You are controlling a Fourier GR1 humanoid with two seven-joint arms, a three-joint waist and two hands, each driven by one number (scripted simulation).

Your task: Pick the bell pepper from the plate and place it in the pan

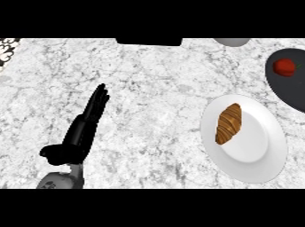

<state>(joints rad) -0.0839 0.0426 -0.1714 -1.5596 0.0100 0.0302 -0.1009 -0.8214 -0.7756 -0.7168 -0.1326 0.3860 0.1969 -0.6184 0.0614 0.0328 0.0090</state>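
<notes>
My left hand point(76, 137) rests at the far left of the white plate point(260, 155), well apart from it, with its fingers point(97, 103) straight and held together, pointing up and away from me over the marbled desk point(148, 88). The thumb sticks out sideways near the wrist. The fingers hold nothing and touch nothing but, perhaps, the desk under them; I cannot tell whether the hand lies on the surface or hangs just above it. My right hand does not show.

The white plate lies on the desk and carries a brown croissant point(228, 123), which sits on the plate's left half, lengthwise, upper end tilted to the right.

The red bell pepper point(285, 67) is not on the plate. It lies inside the dark pan point(299, 95), which stands up and to the right of the plate, close to it, partly cut off by the view's right edge. The pepper sits in the pan's upper left part, a small green stem showing on its right side.

Beyond the plate, at the desk's far edge, a pale rounded thing point(232, 41) and a black flat thing point(148, 41) show only in part.
</notes>
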